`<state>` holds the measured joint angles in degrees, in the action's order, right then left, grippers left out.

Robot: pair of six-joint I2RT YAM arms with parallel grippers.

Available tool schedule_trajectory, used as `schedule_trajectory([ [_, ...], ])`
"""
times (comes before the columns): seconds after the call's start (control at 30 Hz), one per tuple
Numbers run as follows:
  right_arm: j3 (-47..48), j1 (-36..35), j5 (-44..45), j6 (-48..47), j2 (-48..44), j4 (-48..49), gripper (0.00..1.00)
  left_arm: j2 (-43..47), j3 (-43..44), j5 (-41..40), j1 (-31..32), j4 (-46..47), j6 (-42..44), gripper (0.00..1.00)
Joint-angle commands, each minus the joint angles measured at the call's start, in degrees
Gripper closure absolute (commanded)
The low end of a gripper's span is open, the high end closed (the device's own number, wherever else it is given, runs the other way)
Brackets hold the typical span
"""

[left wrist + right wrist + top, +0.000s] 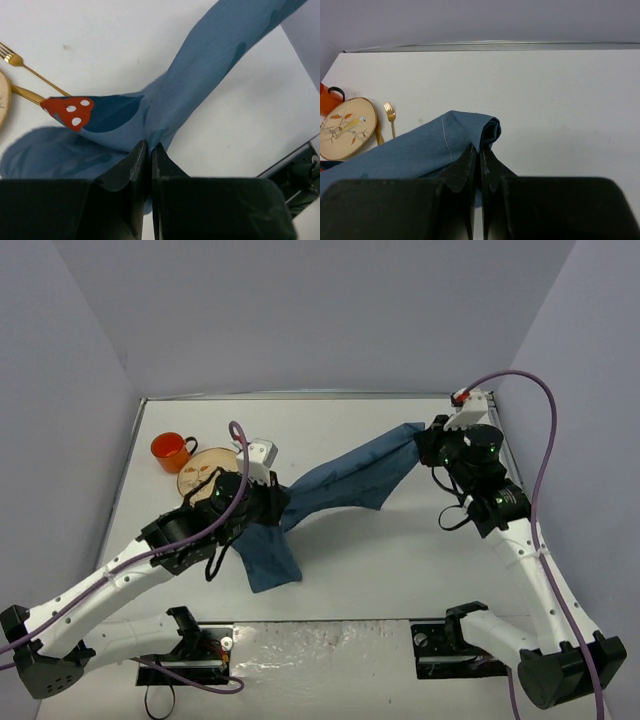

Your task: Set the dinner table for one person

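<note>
Left and right jaws pinch the blue cloth over the dinner table.

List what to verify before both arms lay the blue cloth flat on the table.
1. Grip of left gripper on blue cloth: ok, shut on it.
2. Grip of right gripper: ok, shut on the hemmed edge.
3. Flatness: not ok, the cloth is twisted mid-span and one end droops onto the table by the left arm.
4. Clearance from fork: not ok, the mushroom-printed corner covers its handle in the left wrist view.
5. Clearance from orange cup: ok, apart.
6. Clearance from plate: cannot tell, the left arm hides its near edge.
</note>
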<state>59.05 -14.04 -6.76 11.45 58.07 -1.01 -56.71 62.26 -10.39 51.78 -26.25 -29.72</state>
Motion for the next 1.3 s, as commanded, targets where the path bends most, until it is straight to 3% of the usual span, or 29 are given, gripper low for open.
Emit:
schedule_trajectory([
  [0.0, -7.2, 0.8, 6.6, 3.0, -2.7, 2.5, 1.0, -3.6, -9.2, -1.1, 5.1, 2.8, -5.9, 1.0],
  [0.2, -14.7, 1.6, 10.6, 10.1, -3.1, -3.8, 1.0, -12.0, -16.6, 1.0, 11.4, 9.5, -14.7, 1.0],
  [0.33, -17.4, 2.4, 12.9, 14.7, -4.0, -8.8, 0.78, -12.7, -17.0, 1.1, 11.9, 8.3, -17.6, 0.75],
  [0.4, -18.0, 2.6, 13.2, 14.8, -4.5, -9.1, 0.55, -11.0, -16.3, 1.1, 11.9, 7.6, -17.1, 0.49],
  [0.47, -17.6, 2.6, 13.2, 14.1, -4.1, -9.1, 0.43, -9.2, -14.9, 0.5, 11.8, 6.4, -16.5, 0.28],
  [0.53, -16.3, 2.6, 11.7, 13.0, -2.7, -9.0, 0.34, -6.6, -13.4, -1.0, 11.5, 3.5, -15.5, 0.18],
  [0.6, -15.3, 2.6, 9.6, 11.6, -1.1, -8.9, 0.3, -4.2, -12.4, -2.4, 10.4, 1.9, -14.4, 0.12],
  [0.7, -14.7, 2.6, 7.9, 10.2, 1.4, -7.4, 0.25, -0.9, -12.5, -1.3, 4.4, -0.2, -13.0, 0.09],
  [0.8, -15.8, 2.8, 7.4, 10.4, 4.5, -5.0, 0.25, 0.4, -14.5, 4.4, -6.4, 2.2, -8.9, 0.09],
  [0.93, -18.2, 2.8, 7.4, 10.9, 7.1, -1.3, 0.25, -4.7, -13.5, 12.6, -13.8, 5.7, -2.3, 0.13],
  [1.27, -19.9, 3.2, 4.8, 10.8, 14.0, 5.3, 0.27, -20.2, -7.0, 19.3, -18.1, 10.9, -1.3, 0.23],
])
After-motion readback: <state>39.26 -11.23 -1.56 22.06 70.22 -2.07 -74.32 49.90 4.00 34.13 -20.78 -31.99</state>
